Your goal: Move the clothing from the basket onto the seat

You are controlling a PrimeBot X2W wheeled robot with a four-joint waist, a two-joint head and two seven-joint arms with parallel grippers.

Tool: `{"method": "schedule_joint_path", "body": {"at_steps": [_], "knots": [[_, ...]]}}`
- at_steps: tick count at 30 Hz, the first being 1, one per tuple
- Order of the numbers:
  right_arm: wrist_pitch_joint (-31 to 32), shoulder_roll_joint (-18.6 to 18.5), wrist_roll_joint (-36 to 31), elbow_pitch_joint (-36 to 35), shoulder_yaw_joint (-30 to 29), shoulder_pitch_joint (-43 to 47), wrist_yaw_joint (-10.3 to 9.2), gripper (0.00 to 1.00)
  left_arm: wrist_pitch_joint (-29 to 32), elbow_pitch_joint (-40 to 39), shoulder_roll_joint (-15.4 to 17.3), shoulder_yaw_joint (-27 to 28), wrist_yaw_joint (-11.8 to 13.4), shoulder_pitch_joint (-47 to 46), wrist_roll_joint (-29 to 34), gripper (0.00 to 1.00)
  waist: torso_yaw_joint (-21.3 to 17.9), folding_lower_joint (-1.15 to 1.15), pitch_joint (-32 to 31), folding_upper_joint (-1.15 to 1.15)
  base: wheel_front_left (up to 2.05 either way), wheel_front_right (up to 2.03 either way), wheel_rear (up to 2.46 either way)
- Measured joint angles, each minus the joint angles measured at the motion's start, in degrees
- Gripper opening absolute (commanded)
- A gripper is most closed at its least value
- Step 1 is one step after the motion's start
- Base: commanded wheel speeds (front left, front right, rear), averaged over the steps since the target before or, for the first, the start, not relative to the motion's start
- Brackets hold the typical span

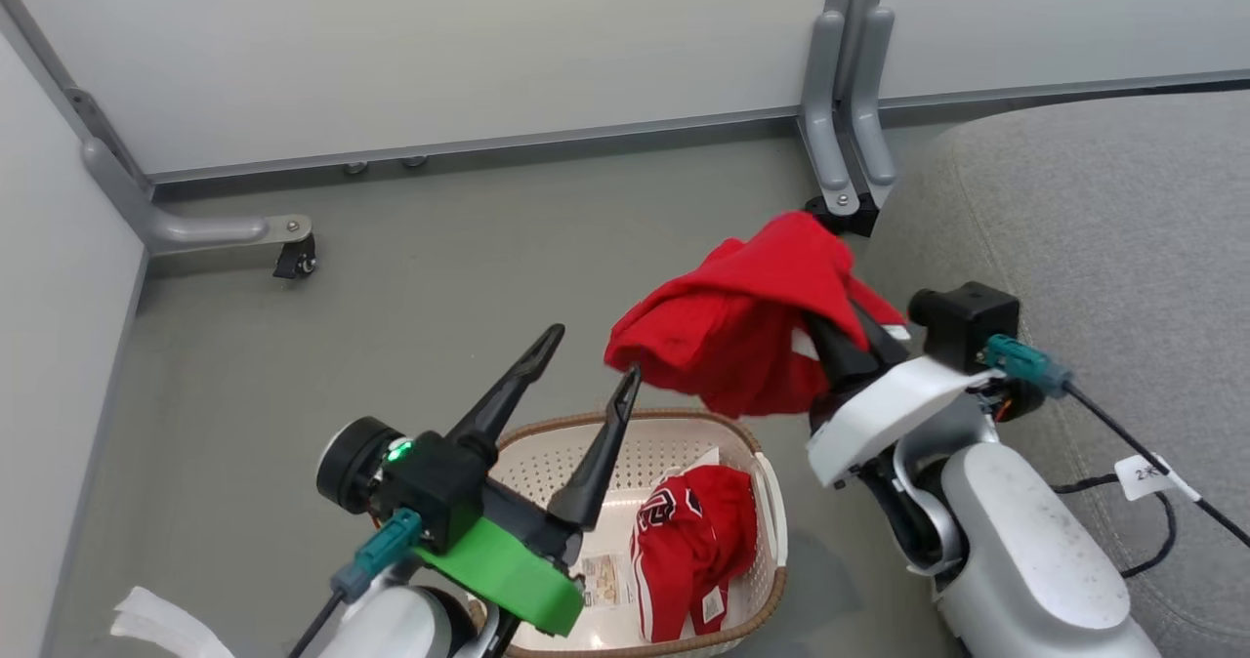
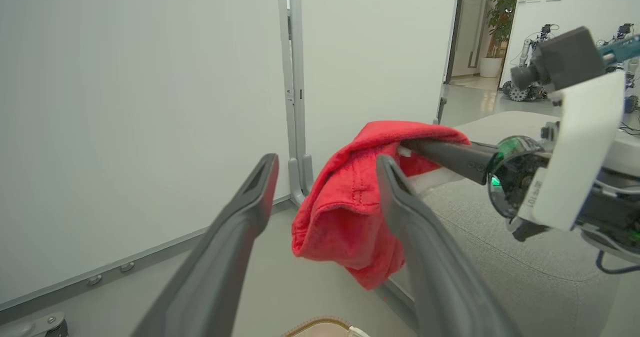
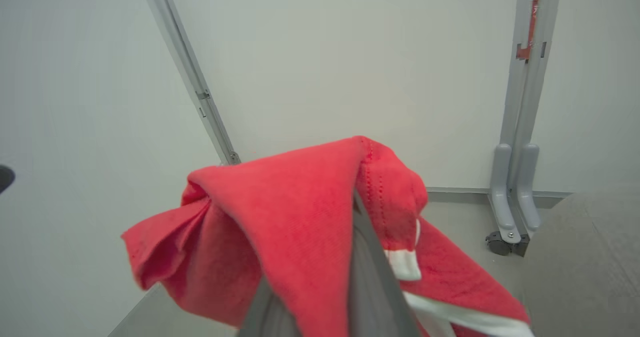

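Aloft, right tool (image 2: 406, 148) pinches red garment (image 1: 732, 326) beside seat edge (image 1: 952, 165); left tool (image 1: 596, 353) gapes above basket rim (image 1: 547, 431).

You see one bright red sports garment with white-striped trim (image 1: 742, 326) hanging bunched in the air, between the oval cream-white perforated plastic basket (image 1: 674, 453) and the large light-grey fabric seat (image 1: 1123, 248). The red lettered jersey (image 1: 693, 541) lies crumpled inside the basket, against its right wall.
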Motion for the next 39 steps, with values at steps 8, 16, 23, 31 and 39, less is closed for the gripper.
{"method": "schedule_joint_path", "body": {"at_steps": [8,16,23,31,39], "knots": [[0.3,-0.8,-1.5,1.2,-8.3,1.6,0.00,0.00,2.5,0.9,0.6,-4.5,-1.9,1.3,1.0,1.00,-3.5,0.00,1.0,0.00,0.00,0.00,0.00],[0.5,-0.5,-1.9,2.1,-11.0,1.7,0.00,0.00,4.2,0.9,1.3,-7.1,-2.8,2.0,1.1,1.00,-8.5,0.00,2.3,0.00,0.00,0.00,0.00],[-0.4,0.1,-1.1,3.9,-11.7,0.9,0.00,0.00,5.5,0.0,2.5,-8.2,-2.9,2.0,1.5,1.00,-13.9,0.00,4.0,0.00,0.00,0.00,0.00],[-2.6,-1.0,-0.4,8.4,-14.1,-6.5,0.00,0.00,7.5,-2.9,4.3,-7.9,-2.6,0.0,2.2,1.00,-20.7,0.00,7.2,0.00,0.00,0.00,0.00],[-5.0,-5.8,1.7,14.1,-18.7,-17.2,0.00,0.00,10.0,-6.7,5.8,-8.0,-3.4,-5.6,3.7,1.00,-23.7,0.00,13.6,0.00,0.00,0.00,0.00]]}}
